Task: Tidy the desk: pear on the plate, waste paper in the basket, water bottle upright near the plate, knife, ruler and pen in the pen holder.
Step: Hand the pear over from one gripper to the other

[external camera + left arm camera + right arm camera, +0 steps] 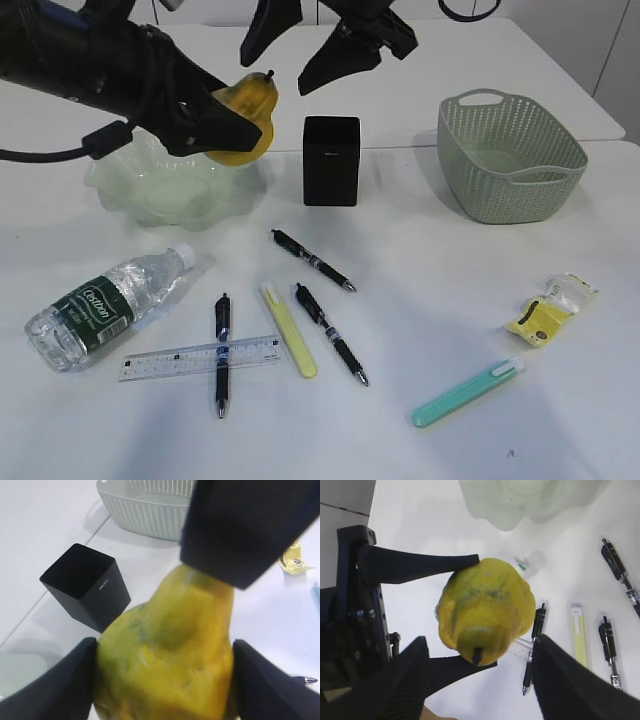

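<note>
Two tools met near the plate (170, 190): the left tool (235, 125) clamped the pear (245, 115) between its fingers, holding it in the air above the plate's right rim, while the right tool (300, 50) hung above with its jaws spread and empty. Right of the pear stood the pen holder (331, 160). The water bottle (105, 305) lay on its side on the tabletop (420, 240), the ruler (200, 357) beside it.

A: Surface? 
B: White desk (420, 250).

A: Back row? 
B: Plate (130, 195) left, pen holder (331, 160) centre, basket (508, 155) right.

A: Front? 
B: Bottle (105, 305) lying flat, ruler (165, 361) under one of three pens (222, 352), yellow highlighter (289, 329), waste paper (550, 308), teal knife (468, 393).
</note>
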Tool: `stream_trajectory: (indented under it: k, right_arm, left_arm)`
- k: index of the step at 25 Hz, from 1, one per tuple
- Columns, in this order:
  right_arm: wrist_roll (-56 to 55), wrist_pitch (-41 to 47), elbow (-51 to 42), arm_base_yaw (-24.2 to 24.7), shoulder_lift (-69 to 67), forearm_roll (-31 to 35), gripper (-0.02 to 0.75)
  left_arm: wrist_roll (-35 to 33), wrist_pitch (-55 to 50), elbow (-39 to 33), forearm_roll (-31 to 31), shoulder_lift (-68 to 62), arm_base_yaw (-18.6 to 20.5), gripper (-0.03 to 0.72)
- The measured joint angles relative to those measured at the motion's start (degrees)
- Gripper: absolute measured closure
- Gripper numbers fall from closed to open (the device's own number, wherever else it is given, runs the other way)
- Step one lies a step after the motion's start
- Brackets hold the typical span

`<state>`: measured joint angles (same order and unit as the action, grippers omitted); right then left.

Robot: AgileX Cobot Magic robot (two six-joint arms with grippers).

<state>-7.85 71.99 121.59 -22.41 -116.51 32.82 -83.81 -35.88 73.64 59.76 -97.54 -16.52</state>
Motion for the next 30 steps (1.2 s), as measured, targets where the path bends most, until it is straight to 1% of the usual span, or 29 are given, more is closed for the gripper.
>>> stream_trajectory:
  k: [9, 12, 14, 18, 21, 24, 26, 30]
  right_arm:
    - [0.0, -0.1, 1.7, 1.2, 0.1, -1.2, 0.236]
    - [0.2, -0.1, 2.6, 1.3, 0.2, -3.8, 0.236]
    - [0.2, -0.1, 2.6, 1.3, 0.3, -6.1, 0.236]
    - [0.2, -0.1, 2.6, 1.3, 0.3, -13.7, 0.236]
    - [0.3, -0.1, 2.6, 1.3, 0.3, -18.4, 0.236]
    - [0.4, -0.1, 2.6, 1.4, 0.3, -20.3, 0.236]
    - [0.4, -0.1, 2.6, 1.4, 0.3, -20.7, 0.236]
    - [0.4, -0.1, 2.6, 1.4, 0.3, -21.3, 0.236]
  left_arm:
    - [0.0, 0.5, 0.0, 0.0, 0.0, 4.0, 0.162]
    - [0.0, 2.4, -0.1, 0.0, 0.0, 5.0, 0.162]
    - [0.0, 4.5, -0.1, 0.4, 0.0, 5.0, 0.162]
    - [0.0, 9.2, -0.1, 5.1, 0.0, 5.1, 0.162]
    - [0.0, 13.1, -0.1, 11.8, 0.0, 5.2, 0.162]
    - [0.0, 16.5, -0.1, 16.6, 0.0, 5.2, 0.162]
    - [0.0, 19.0, -0.1, 18.5, 0.0, 5.2, 0.162]
    - [0.0, 22.0, -0.1, 19.8, -0.1, 5.2, 0.162]
